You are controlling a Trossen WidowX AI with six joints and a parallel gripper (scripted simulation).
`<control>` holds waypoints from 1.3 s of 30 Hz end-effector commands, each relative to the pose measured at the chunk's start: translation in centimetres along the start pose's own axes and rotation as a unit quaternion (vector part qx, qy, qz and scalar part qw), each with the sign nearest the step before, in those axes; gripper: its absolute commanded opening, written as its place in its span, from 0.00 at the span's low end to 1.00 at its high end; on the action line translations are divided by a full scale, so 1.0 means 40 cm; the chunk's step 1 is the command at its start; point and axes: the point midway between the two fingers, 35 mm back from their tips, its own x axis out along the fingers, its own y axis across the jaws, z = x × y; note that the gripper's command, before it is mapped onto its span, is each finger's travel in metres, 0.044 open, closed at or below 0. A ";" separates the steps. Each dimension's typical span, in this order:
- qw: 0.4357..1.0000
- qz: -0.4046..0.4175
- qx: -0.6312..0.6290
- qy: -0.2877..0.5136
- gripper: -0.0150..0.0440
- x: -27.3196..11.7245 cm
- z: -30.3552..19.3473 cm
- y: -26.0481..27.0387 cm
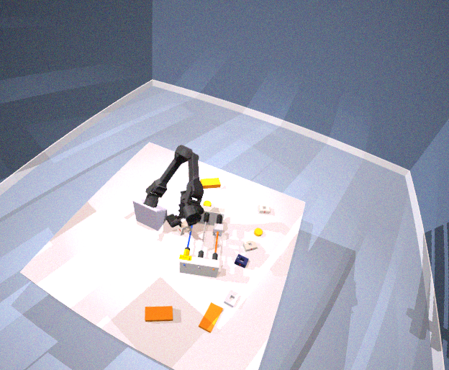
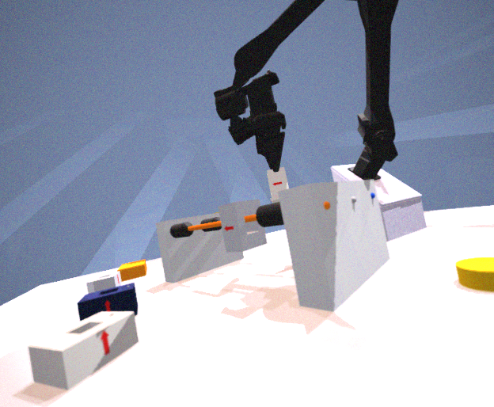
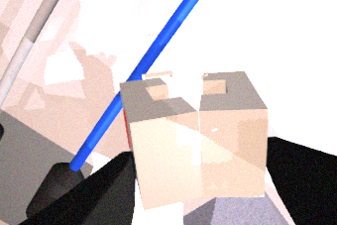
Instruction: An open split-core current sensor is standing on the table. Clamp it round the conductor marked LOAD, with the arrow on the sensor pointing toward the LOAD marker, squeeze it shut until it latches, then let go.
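Note:
My gripper is shut on the open sensor, a pale body held clear of the table. In the wrist view its two halves stand side by side with the slot open at the far end. Its red arrow points left in the exterior view. The blue conductor passes diagonally beyond and left of the sensor, outside its slot. A yellow tag sits at that conductor's front end; its lettering is too small to read.
A front block and a rear block carry the conductors. A grey sensor sits on the orange conductor. A navy sensor, pale sensors and orange blocks lie around.

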 end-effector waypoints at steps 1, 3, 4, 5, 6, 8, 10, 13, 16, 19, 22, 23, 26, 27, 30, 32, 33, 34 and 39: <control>0.999 0.001 0.054 -0.004 0.25 -0.002 0.012 0.010; 0.996 0.001 0.085 -0.004 0.25 -0.001 0.017 0.015; 0.995 0.002 0.100 -0.004 0.25 -0.001 0.019 0.018; 0.993 0.002 0.116 -0.004 0.25 0.000 0.021 0.020; 0.991 0.002 0.131 -0.004 0.25 0.001 0.023 0.023; 0.987 0.002 0.162 -0.004 0.25 0.002 0.027 0.029; 0.981 0.002 0.193 -0.004 0.25 0.003 0.031 0.034; 0.971 0.003 0.238 -0.003 0.25 0.005 0.037 0.042; 0.959 0.003 0.284 -0.003 0.25 0.007 0.042 0.050; 0.945 0.004 0.328 -0.002 0.25 0.009 0.048 0.059; 0.937 0.004 0.348 -0.002 0.25 0.010 0.051 0.063; 0.937 0.004 0.348 -0.002 0.25 0.011 0.051 0.063; 0.937 0.004 0.348 -0.002 0.25 0.017 0.051 0.063; 0.937 0.004 0.349 -0.002 0.25 0.020 0.052 0.063; 0.937 0.004 0.349 -0.002 0.25 0.032 0.053 0.063; 0.937 0.004 0.349 -0.003 0.25 0.040 0.053 0.063; 0.937 0.004 0.349 -0.003 0.25 0.045 0.054 0.063; 0.937 0.004 0.349 -0.003 0.25 0.049 0.054 0.064; 0.937 0.004 0.349 -0.003 0.25 0.069 0.055 0.064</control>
